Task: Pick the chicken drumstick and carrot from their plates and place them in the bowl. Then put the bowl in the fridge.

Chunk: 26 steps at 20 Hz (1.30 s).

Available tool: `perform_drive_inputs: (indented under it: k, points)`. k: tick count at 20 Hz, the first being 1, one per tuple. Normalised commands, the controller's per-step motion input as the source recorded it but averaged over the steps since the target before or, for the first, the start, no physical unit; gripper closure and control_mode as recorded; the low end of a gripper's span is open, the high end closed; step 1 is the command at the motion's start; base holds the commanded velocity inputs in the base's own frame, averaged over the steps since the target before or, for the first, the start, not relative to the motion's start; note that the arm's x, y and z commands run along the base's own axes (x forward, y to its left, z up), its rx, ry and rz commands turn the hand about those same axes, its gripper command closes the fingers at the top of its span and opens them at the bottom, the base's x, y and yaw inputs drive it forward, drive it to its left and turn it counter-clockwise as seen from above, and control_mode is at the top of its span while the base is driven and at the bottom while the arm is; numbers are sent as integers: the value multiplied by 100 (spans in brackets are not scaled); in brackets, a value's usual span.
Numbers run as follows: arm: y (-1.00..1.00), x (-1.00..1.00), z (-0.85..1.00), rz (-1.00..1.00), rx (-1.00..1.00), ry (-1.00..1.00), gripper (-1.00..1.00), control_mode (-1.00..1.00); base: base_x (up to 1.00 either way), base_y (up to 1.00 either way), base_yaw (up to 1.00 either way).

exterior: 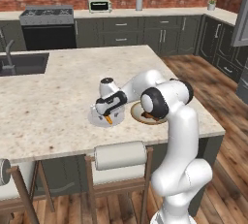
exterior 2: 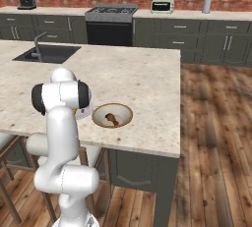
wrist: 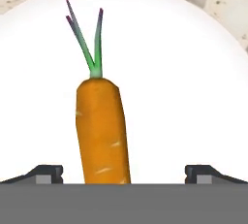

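Pincer (wrist: 124, 172) wide open, straddling carrot (wrist: 102, 131) on white plate (wrist: 193, 72) for grasp; drumstick (exterior 2: 111, 119) already in bowl (exterior 2: 112, 115).

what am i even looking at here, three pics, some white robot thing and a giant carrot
It is one white robot arm in a simulated kitchen, seen by three cameras. Two ride behind the arm, left and right, looking over the island counter. The third sits on the hand, so the carrot looks huge. The carrot lies on a pale plate, between the open fingertips, not gripped. Beside that plate stands a tan bowl with the brown chicken drumstick already in it. The hand holds nothing.
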Motion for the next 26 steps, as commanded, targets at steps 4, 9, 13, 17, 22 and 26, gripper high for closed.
perform_drive_inputs:
  k: [4,9,13,17,22,26]
  points:
    - [6,5,-17,0,0,0,-100,-100,0,0,0]
    - [7,0,-8,0,1,-1,100,-100,0,0,0]
    - [5,0,1,0,2,-4,100,-100,0,0,0]
    - [-9,-15,4,0,3,0,100,-100,0,0,0]
    - [-7,-19,36,1,15,0,100,-100,0,0,0]
    - [-3,-35,68,4,17,0,100,-100,0,0,0]
